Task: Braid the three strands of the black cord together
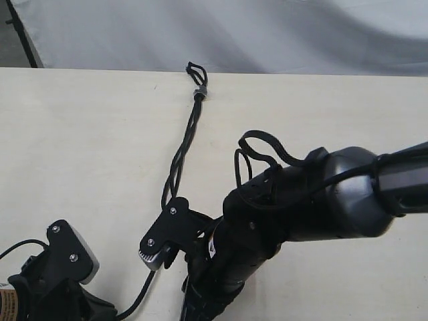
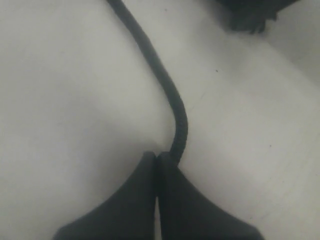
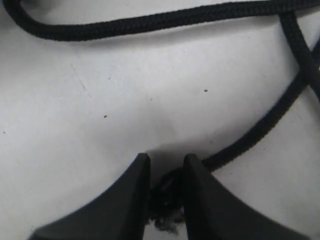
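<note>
Left jaws: pressed together, no gap. The held strand (image 2: 163, 75) runs into their tips and ends there, so it reads as pinched (the contact itself sits in shadow). Just ahead of the tips it bends, then lies flat on the desk (image 1: 80, 147), leading away from the jaws.

Right jaws: narrow gap between them. The frayed strand (image 3: 257, 127) has its ragged end sitting in that gap, just behind the fingertips. Can't tell whether the pads actually bite on it. From the gap it leaves to one side of the jaws. Further out it crosses a second strand (image 3: 150, 24), which lies crosswise well ahead of the tips.

Exterior view: the black cord (image 1: 179, 155) lies on the desk. Its loop (image 1: 194, 69) and grey band (image 1: 198, 91) are at the far end, well ahead of the right jaws. From the band the strands run twisted around each other part of the way, then spread apart before the right jaws. The left jaws sit off to the side of the right jaws, apart from them.
</note>
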